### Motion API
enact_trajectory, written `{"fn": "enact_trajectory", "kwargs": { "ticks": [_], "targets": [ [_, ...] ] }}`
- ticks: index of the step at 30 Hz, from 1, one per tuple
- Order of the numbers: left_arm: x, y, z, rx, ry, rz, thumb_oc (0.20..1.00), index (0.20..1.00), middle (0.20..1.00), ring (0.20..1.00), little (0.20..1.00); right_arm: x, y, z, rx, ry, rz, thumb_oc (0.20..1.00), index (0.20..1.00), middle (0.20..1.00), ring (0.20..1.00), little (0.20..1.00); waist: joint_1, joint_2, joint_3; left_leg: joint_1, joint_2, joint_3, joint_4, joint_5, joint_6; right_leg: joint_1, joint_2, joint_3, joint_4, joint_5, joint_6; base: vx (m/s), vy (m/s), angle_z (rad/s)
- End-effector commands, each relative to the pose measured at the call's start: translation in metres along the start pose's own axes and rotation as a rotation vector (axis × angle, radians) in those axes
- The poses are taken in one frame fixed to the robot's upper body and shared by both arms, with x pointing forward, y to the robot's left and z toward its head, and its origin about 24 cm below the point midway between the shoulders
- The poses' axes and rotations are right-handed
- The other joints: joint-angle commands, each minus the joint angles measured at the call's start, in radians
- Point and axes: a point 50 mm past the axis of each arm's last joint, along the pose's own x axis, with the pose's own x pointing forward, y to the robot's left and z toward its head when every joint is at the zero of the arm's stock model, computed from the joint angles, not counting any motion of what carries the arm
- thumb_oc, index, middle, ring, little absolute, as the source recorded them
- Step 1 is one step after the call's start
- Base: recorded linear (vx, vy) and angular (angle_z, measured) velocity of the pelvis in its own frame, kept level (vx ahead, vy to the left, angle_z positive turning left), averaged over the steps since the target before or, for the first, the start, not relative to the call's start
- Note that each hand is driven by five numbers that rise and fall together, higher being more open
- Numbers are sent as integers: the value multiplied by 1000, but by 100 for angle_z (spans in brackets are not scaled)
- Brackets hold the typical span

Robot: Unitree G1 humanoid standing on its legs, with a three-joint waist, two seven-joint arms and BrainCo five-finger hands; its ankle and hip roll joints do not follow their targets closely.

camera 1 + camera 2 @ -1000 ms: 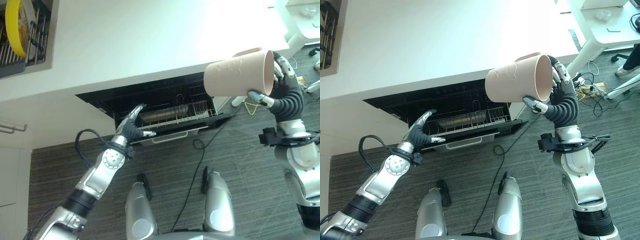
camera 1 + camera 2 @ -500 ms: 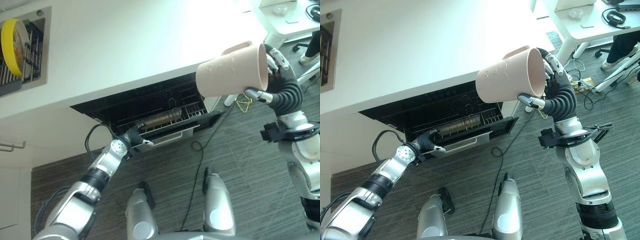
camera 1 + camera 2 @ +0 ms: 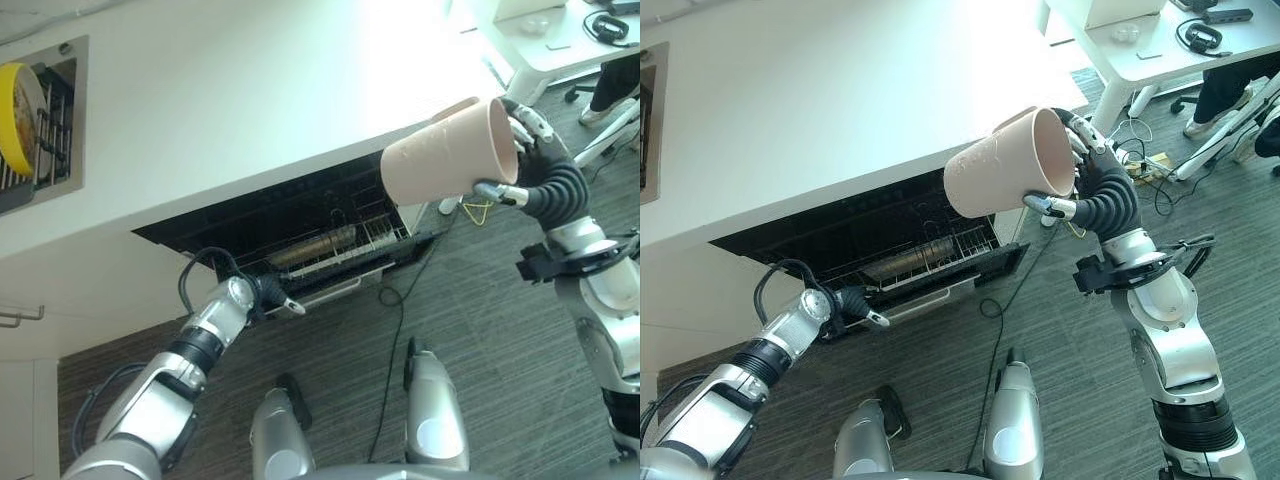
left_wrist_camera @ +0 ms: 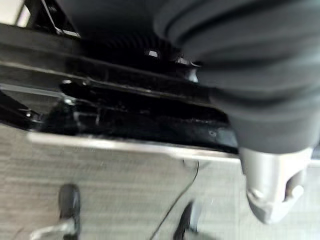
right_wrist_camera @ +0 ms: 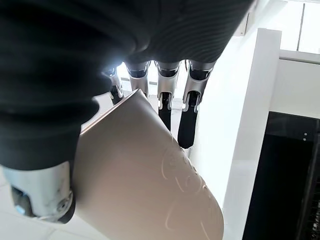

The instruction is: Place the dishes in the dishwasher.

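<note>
A big beige cup (image 3: 445, 160) lies on its side in the air, above the right end of the open dishwasher (image 3: 300, 225). My right hand (image 3: 540, 165) is shut on it, its fingers (image 5: 192, 100) over the rim and the thumb under the wall. The cup also fills the right wrist view (image 5: 145, 170). The dishwasher's wire rack (image 3: 925, 260) stands slightly out under the white counter (image 3: 250, 110). My left hand (image 3: 265, 293) is down at the rack's front edge, its dark cover against the black frame (image 4: 125, 115).
At the far left a yellow plate (image 3: 17, 118) stands in a dish rack sunk into the counter. A white desk (image 3: 1140, 50) with a seated person (image 3: 1230, 85) is at the back right. Grey carpet (image 3: 480, 320) lies before the dishwasher.
The camera has shifted. My left hand, held open in front of the rack a second ago, has gone down to the rack's front edge. The cup stays in my right hand.
</note>
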Motion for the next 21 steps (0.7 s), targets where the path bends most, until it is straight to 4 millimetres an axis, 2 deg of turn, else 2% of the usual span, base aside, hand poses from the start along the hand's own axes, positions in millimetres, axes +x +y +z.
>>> {"fn": "enact_trajectory", "kwargs": {
  "ticks": [1, 5, 14, 21],
  "targets": [
    [12, -82, -20, 47, 84, -306, 1000, 1000, 1000, 1000, 1000, 17, -5, 46, -135, -207, 18, 200, 200, 200, 200, 200, -17, -34, 21, 38, 66, 11, -89, 73, -69, 38, -31, 23, -5, -48, 63, -41, -5, 3],
    [5, -81, -7, 112, 21, -305, 1000, 1000, 1000, 1000, 1000, 19, -8, 46, -178, -197, 7, 200, 200, 200, 200, 200, -6, -35, 36, 27, 59, 5, -86, 69, -62, 32, -29, 19, 3, -54, 58, -39, -16, 4],
    [-9, -74, 20, 98, -95, -285, 1000, 1000, 1000, 1000, 1000, 17, -10, 34, -221, -128, -2, 200, 200, 200, 200, 200, 14, -35, 72, -15, 46, -9, -93, 79, -51, -4, -28, 13, 9, -54, 56, -27, -5, 2],
    [-16, -69, 28, 117, -131, -260, 1000, 1000, 1000, 1000, 1000, 17, -11, 21, -283, -52, 7, 200, 200, 200, 200, 200, 31, -32, 103, -46, 35, -16, -106, 94, -49, -34, -29, 3, 15, -52, 59, -66, -15, 10]
  ]
}}
